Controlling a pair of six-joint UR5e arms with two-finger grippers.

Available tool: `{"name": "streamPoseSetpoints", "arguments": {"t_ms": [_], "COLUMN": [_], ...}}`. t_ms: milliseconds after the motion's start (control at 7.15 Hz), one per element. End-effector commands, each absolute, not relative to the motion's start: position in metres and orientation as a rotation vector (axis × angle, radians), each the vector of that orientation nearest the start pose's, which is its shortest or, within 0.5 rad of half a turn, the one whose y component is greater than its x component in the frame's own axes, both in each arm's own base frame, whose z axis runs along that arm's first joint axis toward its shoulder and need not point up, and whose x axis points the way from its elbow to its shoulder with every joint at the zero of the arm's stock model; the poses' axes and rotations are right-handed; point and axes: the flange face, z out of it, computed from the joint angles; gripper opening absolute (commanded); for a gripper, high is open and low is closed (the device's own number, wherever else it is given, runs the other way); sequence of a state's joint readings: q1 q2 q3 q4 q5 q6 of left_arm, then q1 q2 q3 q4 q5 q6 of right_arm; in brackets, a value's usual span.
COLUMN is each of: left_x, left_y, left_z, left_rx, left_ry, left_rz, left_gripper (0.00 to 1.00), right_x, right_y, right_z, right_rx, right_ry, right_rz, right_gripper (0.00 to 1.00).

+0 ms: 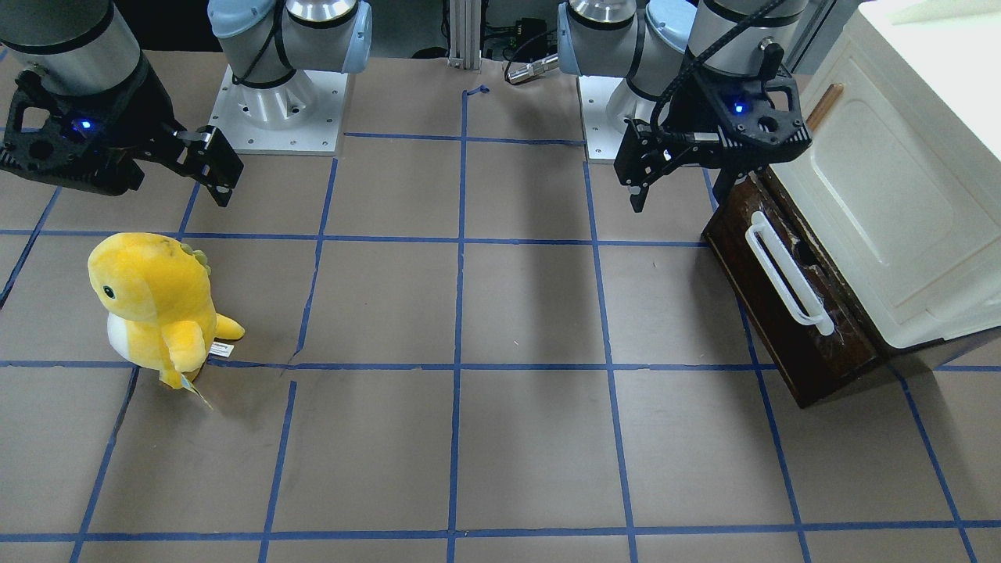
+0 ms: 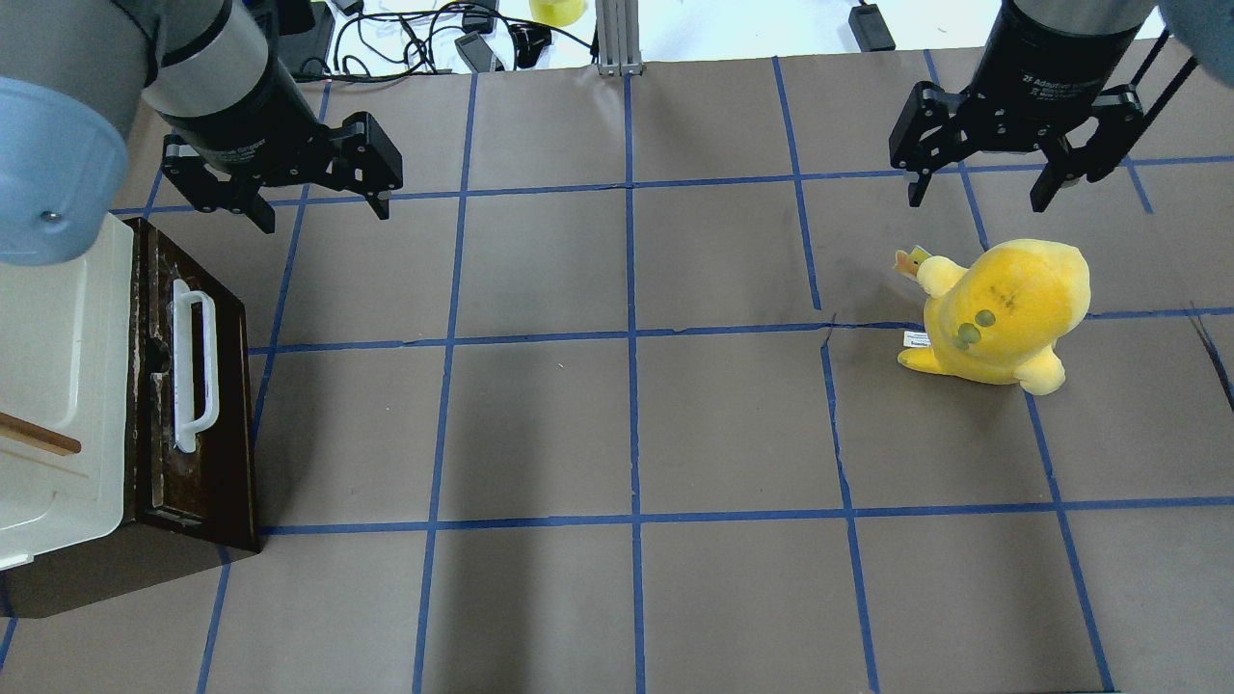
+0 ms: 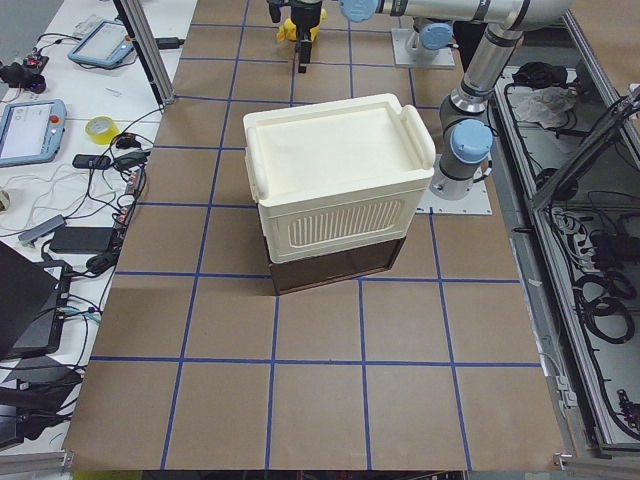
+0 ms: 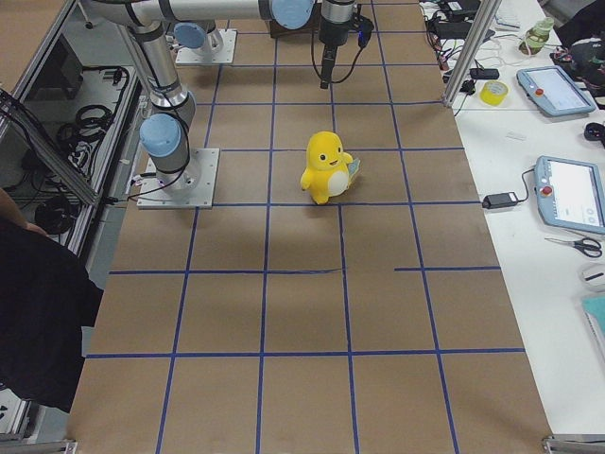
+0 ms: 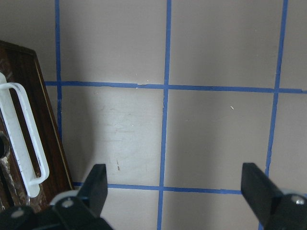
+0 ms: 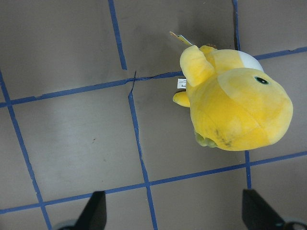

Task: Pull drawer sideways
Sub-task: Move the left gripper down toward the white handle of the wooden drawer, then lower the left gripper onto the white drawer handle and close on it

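Note:
The drawer (image 2: 229, 424) has a dark brown wooden front with a long white bar handle (image 2: 193, 361) and sits under a cream-white cabinet at the table's left end. None of its inside shows. It also shows in the front-facing view (image 1: 790, 328) and at the left edge of the left wrist view (image 5: 19, 67). My left gripper (image 2: 323, 212) is open and empty. It hovers above the table just past the far end of the drawer front, apart from the handle (image 5: 29, 139). My right gripper (image 2: 976, 198) is open and empty, far off on the right.
The cream-white cabinet (image 2: 58, 366) with a small wooden handle (image 2: 39, 436) stands over the drawer. A yellow plush toy (image 2: 1003, 308) stands on the right side, just below my right gripper. Brown paper with a blue tape grid (image 2: 627, 424) covers the table.

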State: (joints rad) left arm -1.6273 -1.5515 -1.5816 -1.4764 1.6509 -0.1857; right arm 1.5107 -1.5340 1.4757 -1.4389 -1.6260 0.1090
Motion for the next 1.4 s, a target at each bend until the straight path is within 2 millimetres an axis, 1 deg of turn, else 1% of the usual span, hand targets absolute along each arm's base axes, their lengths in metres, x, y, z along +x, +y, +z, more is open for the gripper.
{"name": "streamPoseSetpoints", "arguments": {"t_ms": [0, 140, 280, 419, 559, 699, 978, 1258], "left_x": [-0.186, -0.202, -0.206, -0.208, -0.201, -0.193, -0.176, -0.168], "left_y": [-0.491, -0.492, -0.494, -0.488, -0.479, -0.473, -0.474, -0.476], "left_z": [0.475, 0.461, 0.439, 0.412, 0.379, 0.352, 0.311, 0.275], "left_rx": [-0.169, -0.16, -0.16, -0.106, -0.105, -0.084, -0.008, 0.051], "left_ry": [2.891, 2.816, 2.706, 2.595, 2.484, 2.391, 2.13, 1.982], "left_rz": [-0.148, -0.142, -0.125, -0.091, -0.048, -0.01, -0.001, 0.02], "left_gripper": [1.0, 1.0, 1.0, 1.0, 1.0, 1.0, 1.0, 1.0], "right_x": [0.098, 0.098, 0.098, 0.097, 0.098, 0.097, 0.098, 0.097], "right_y": [-0.506, -0.506, -0.506, -0.506, -0.506, -0.506, -0.506, -0.506], "right_z": [0.504, 0.504, 0.504, 0.504, 0.504, 0.504, 0.504, 0.504], "right_rx": [0.266, 0.266, 0.266, 0.269, 0.266, 0.269, 0.266, 0.269], "right_ry": [3.185, 3.185, 3.185, 3.185, 3.185, 3.185, 3.185, 3.185], "right_rz": [0.116, 0.116, 0.116, 0.116, 0.116, 0.116, 0.116, 0.116], "right_gripper": [1.0, 1.0, 1.0, 1.0, 1.0, 1.0, 1.0, 1.0]}}
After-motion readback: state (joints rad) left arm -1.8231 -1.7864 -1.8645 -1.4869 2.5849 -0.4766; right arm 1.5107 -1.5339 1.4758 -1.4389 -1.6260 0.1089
